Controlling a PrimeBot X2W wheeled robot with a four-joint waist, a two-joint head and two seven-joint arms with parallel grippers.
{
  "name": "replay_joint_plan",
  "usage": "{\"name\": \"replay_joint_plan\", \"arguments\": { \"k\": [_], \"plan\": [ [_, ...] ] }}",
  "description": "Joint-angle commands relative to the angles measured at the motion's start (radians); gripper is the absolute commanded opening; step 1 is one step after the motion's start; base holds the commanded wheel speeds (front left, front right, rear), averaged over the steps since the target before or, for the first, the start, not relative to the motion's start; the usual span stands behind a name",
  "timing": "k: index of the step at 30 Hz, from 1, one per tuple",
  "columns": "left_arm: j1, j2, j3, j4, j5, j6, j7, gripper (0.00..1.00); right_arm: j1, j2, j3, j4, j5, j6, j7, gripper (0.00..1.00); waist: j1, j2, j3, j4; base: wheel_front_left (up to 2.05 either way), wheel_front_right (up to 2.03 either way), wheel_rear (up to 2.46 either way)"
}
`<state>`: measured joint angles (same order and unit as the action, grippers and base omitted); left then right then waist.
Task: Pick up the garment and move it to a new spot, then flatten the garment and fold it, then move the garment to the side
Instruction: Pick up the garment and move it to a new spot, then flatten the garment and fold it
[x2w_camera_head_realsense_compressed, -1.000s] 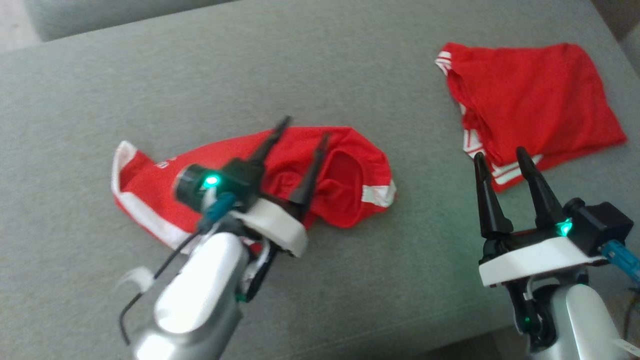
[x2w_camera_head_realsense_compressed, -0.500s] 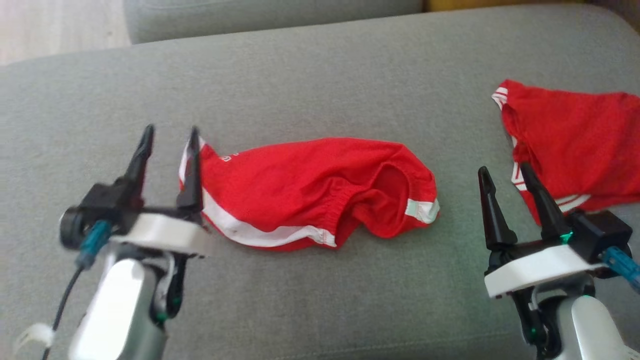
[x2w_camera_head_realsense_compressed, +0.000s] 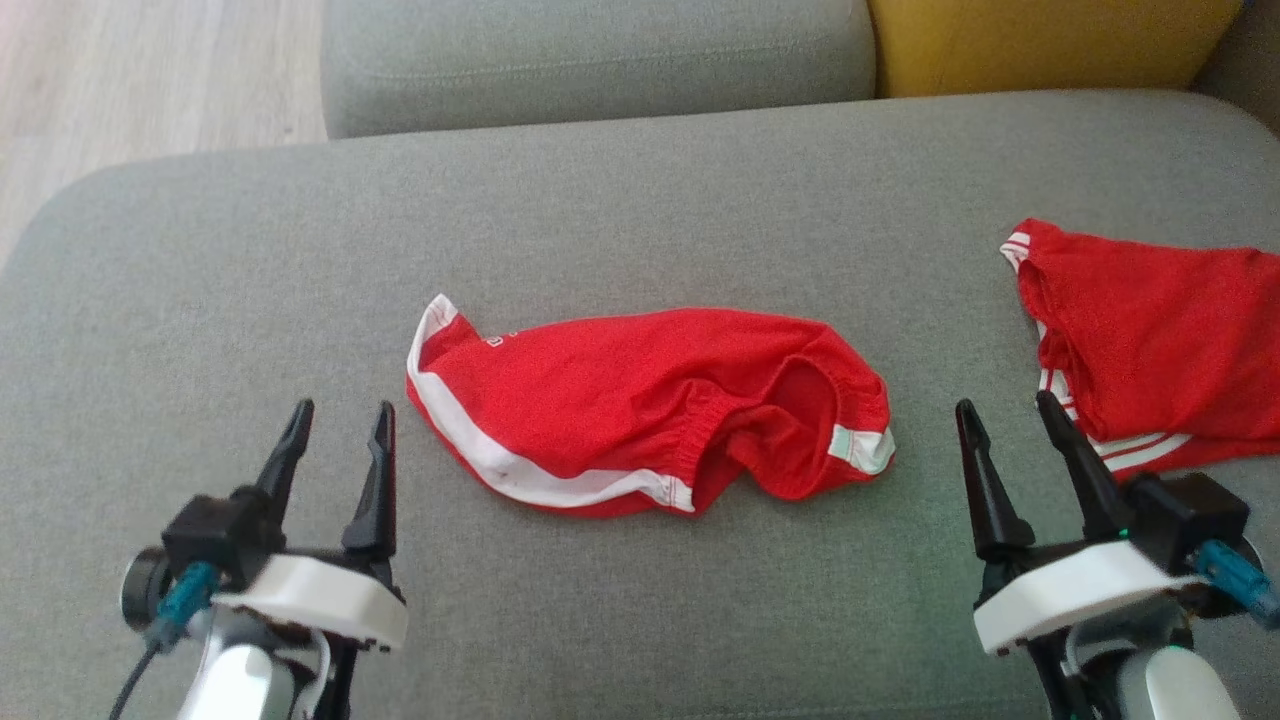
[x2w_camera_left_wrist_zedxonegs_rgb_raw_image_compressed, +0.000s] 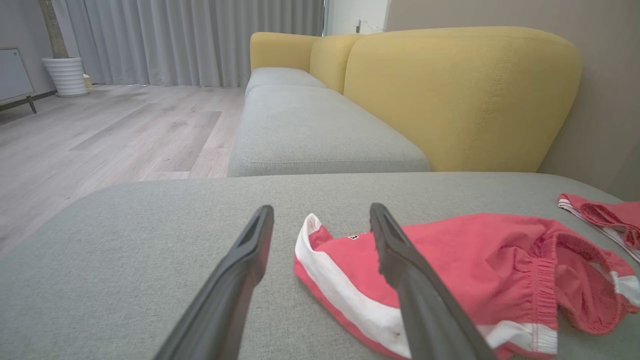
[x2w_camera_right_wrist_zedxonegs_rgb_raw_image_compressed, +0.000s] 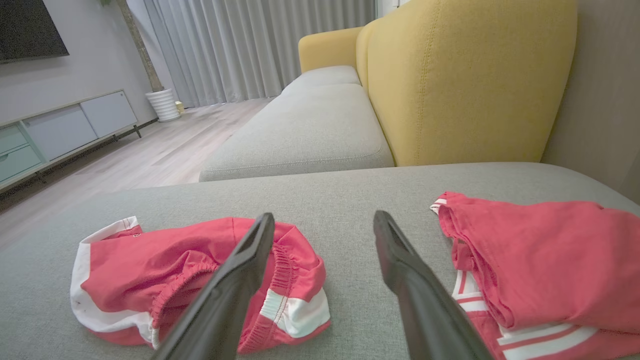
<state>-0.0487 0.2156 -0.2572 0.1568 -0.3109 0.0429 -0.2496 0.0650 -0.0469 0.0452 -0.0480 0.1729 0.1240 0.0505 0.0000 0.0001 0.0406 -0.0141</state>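
Hovering lower left, the left gripper (x2w_camera_head_realsense_compressed: 341, 407) holds its jaws apart, empty. Centre frame, the garment (x2w_camera_head_realsense_compressed: 640, 400) lies rumpled on the sofa seat (x2w_camera_head_realsense_compressed: 640, 200), seemingly awaiting flattening. Lower right, the right gripper (x2w_camera_head_realsense_compressed: 1002, 401), jaws apart, flanks it; another red garment (x2w_camera_head_realsense_compressed: 1150, 340) lies far right.

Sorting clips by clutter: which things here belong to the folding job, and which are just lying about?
Job: crumpled red shorts mid-seat; left gripper, right gripper, both open; grey seat.
Lying about: second red garment at right, probably; yellow backrest; white plant pot.
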Motion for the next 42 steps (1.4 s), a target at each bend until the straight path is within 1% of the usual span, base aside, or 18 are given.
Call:
{"name": "replay_joint_plan", "arguments": {
  "k": [1,12,31,34,40,41,42],
  "plan": [
    [-0.032,0.022,0.030,-0.038,-0.005,-0.003,-0.011,1.00,-0.020,-0.003,0.018,-0.041,-0.009,0.007,0.001,1.00,0.0000,-0.0001,-0.007,0.000,0.00,0.00,0.00],
    [0.024,0.027,0.013,-0.065,-0.006,0.015,0.010,1.00,0.015,-0.003,0.016,-0.064,-0.005,0.007,0.017,1.00,0.0000,-0.0001,-0.031,-0.001,0.00,0.00,0.00],
    [0.018,0.033,-0.002,-0.062,-0.012,0.027,0.018,1.00,0.012,-0.003,0.023,-0.062,-0.001,0.007,0.023,1.00,0.0000,-0.0001,-0.027,0.006,0.00,0.00,0.00],
    [0.011,0.033,-0.006,-0.063,-0.008,0.027,0.015,1.00,0.008,-0.003,0.047,-0.048,0.001,0.007,0.030,1.00,0.0000,-0.0001,-0.020,0.014,0.00,0.00,0.00],
    [-0.036,0.027,-0.021,-0.075,0.004,0.022,0.009,1.00,-0.037,-0.009,0.186,0.059,0.022,0.007,0.051,1.00,0.0000,-0.0001,0.019,0.057,0.00,0.00,0.00],
    [-0.036,0.027,-0.021,-0.075,0.004,0.022,0.009,1.00,-0.037,-0.009,0.186,0.059,0.022,0.007,0.051,1.00,0.0000,-0.0001,0.019,0.057,0.00,0.00,0.00],
    [-0.044,0.025,-0.022,-0.077,0.006,0.022,0.008,1.00,-0.050,-0.009,0.214,0.085,0.032,0.007,0.049,1.00,0.0000,-0.0001,0.024,0.066,0.00,0.00,0.00]
  ]
}}
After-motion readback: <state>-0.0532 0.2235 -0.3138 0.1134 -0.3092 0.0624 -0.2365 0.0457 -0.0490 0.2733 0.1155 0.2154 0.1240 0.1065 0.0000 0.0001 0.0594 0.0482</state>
